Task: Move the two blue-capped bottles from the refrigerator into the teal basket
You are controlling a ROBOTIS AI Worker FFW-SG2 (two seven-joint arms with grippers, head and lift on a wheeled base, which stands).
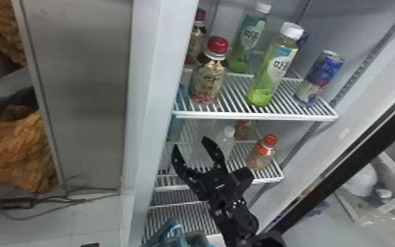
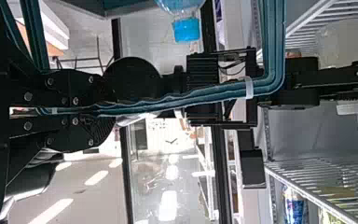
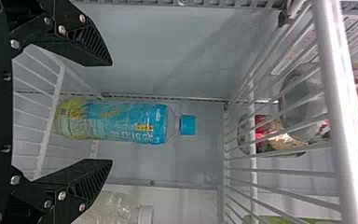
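In the head view I saw one blue-capped bottle (image 1: 175,129) on a lower shelf (image 1: 219,189), half hidden by the fridge wall (image 1: 144,98) and a shelf edge. The right gripper (image 1: 189,143) gaped, empty; the teal basket (image 1: 174,230) was cut off below.

The left wrist view showed the left gripper (image 2: 107,111) clamped on the basket's handle (image 2: 168,101), another blue-capped bottle (image 2: 181,5) mostly out of frame.

In the right wrist view, the first bottle stood between the spread fingers (image 3: 81,39), touching neither.
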